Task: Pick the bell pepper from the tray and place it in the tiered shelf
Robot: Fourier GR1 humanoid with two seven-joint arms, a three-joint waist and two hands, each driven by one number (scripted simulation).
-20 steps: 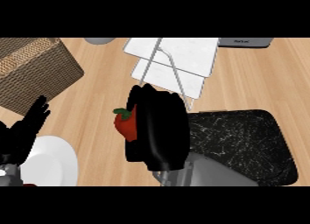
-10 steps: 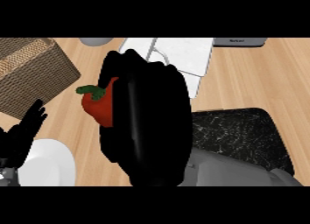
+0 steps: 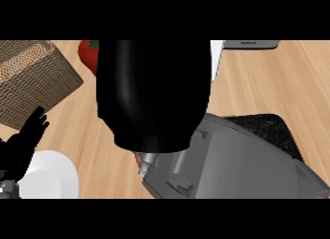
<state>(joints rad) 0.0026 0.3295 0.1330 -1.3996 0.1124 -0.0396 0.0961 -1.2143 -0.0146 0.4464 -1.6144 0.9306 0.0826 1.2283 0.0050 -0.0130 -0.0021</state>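
Observation:
My right hand [image 3: 154, 93] is raised close to the head view and fills its middle, seen from the back, with the grey forearm [image 3: 230, 168] below it. The red bell pepper [image 3: 89, 55] with its green stem peeks out at the hand's upper left edge, held in the hand and mostly hidden by it. The dark speckled tray [image 3: 272, 129] lies at the right, partly behind the forearm. Only a sliver of the white tiered shelf [image 3: 216, 60] shows to the right of the hand. My left hand [image 3: 20, 144] rests open at the lower left, fingers up.
A woven brown basket [image 3: 26, 77] stands at the upper left. A white plate [image 3: 54, 177] lies at the lower left beside my left hand. A grey object [image 3: 250, 44] sits at the far edge of the wooden counter [image 3: 292, 79].
My right hand has lifted further with the pepper, moving up and away toward the shelf, and now covers most of the shelf. The left hand has stayed where it was.

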